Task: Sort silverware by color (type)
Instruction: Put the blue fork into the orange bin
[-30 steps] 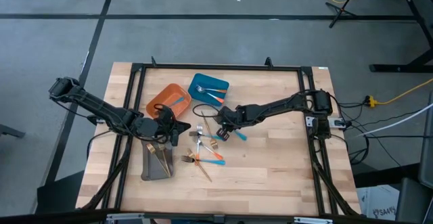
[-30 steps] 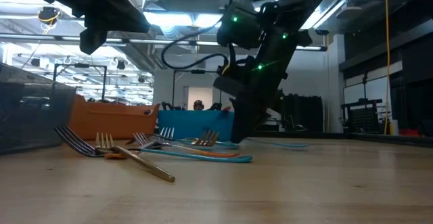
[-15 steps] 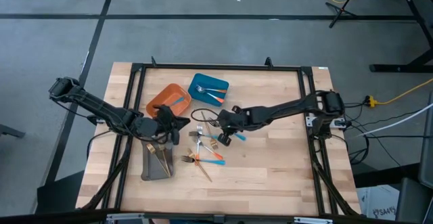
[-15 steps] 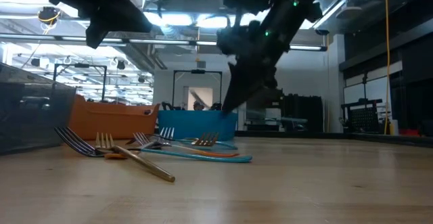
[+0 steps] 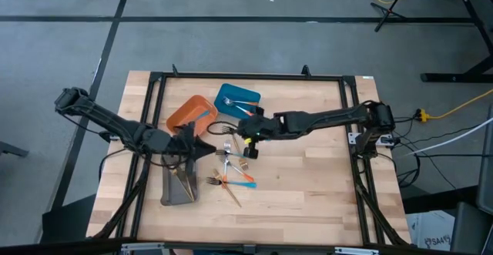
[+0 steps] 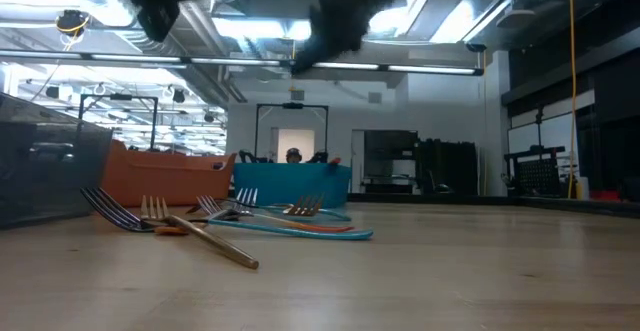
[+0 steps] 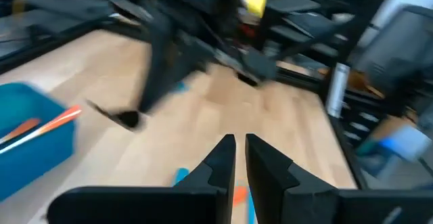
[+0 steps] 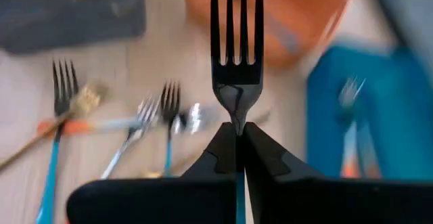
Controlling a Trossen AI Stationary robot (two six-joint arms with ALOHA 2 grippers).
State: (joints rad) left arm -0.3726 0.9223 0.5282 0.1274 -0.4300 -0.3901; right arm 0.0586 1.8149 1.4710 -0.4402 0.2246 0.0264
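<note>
I have a fork pinched in the right pincer, the fingers clenched tight on its neck, tines pointing straight ahead of the pincer along its own axis. A sliver of blue shows between the fingers behind the neck, so I judge this to be a blue-handled piece. The relation that matters: the blue tray lies just ahead of that pincer and slightly to one side, while the orange tray sits dead ahead of the tines in my right wrist view. So the fork's long axis is aimed more at the orange tray than at the blue one, and I reckon I need to move the pincer on toward the orange tray before letting go.

The right pincer is raised off the table, above the loose silverware, which lies behind and below it, forks and spoons crossing each other in a small heap. The blue tray already holds a couple of pieces, one with an orange handle as far as I can make out.

My left pincer hangs near the grey tray, on the far side of the heap from the right one, fingers drawn nearly together with nothing between them. The right arm is the one holding the fork, so this drop is its job
</note>
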